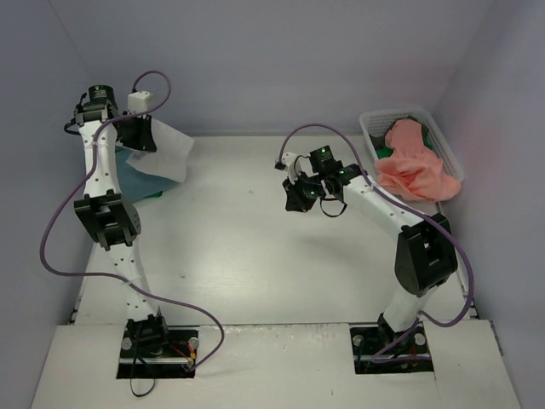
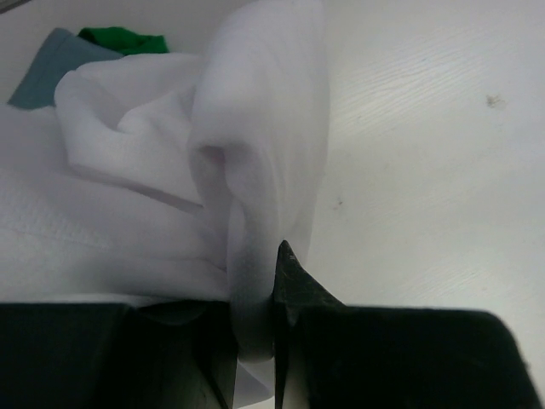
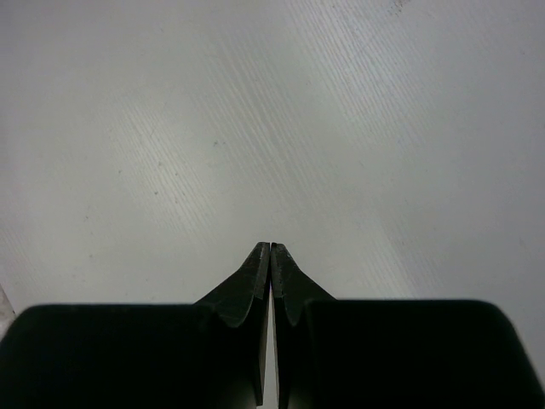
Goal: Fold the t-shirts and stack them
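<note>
Left wrist view shows your left gripper [image 2: 255, 285] pinching a bunched fold of the white shirt [image 2: 255, 128], which hangs over the teal shirt [image 2: 38, 77] at the table's [image 2: 426, 170] far-left. Set it down squarely without dragging. Your right gripper [image 3: 270, 249] is pressed shut and empty, so use it to smooth the fold.

No text, label, brand, number or sign can be read in any view, neither on the white t-shirt [image 2: 255, 128] pinched in the left pincer [image 2: 258, 285] nor on the surface [image 2: 426, 170] beneath.

Pale lilac walls [image 1: 255, 60] enclose a white table [image 1: 238, 247], seemingly wood-grained.
</note>
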`<state>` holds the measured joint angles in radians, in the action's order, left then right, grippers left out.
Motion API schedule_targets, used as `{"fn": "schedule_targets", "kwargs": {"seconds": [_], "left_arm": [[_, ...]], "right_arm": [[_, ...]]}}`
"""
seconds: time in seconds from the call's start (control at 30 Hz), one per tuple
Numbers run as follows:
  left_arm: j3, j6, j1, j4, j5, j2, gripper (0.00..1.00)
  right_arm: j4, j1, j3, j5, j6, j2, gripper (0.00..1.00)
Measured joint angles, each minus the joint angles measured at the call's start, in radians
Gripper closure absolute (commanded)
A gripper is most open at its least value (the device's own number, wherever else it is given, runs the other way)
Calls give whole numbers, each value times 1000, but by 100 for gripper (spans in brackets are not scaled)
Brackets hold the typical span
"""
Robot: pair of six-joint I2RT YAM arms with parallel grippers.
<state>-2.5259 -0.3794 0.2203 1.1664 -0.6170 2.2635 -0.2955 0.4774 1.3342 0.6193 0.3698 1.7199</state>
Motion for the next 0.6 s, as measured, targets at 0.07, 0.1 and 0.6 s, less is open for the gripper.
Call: {"fn": "schedule_targets", "kwargs": {"seconds": [0.07, 0.1, 0.6], "left_arm": [[0, -23, 25, 0, 11, 0, 100], [3, -37, 39, 0, 17, 0, 100], [168, -150, 135, -7, 106, 14, 100]], "right_arm": [[0, 0, 0, 2, 0, 0, 100], [0, 0, -1, 5, 0, 0, 100], [-1, 0, -1, 25, 0, 6, 100]]}}
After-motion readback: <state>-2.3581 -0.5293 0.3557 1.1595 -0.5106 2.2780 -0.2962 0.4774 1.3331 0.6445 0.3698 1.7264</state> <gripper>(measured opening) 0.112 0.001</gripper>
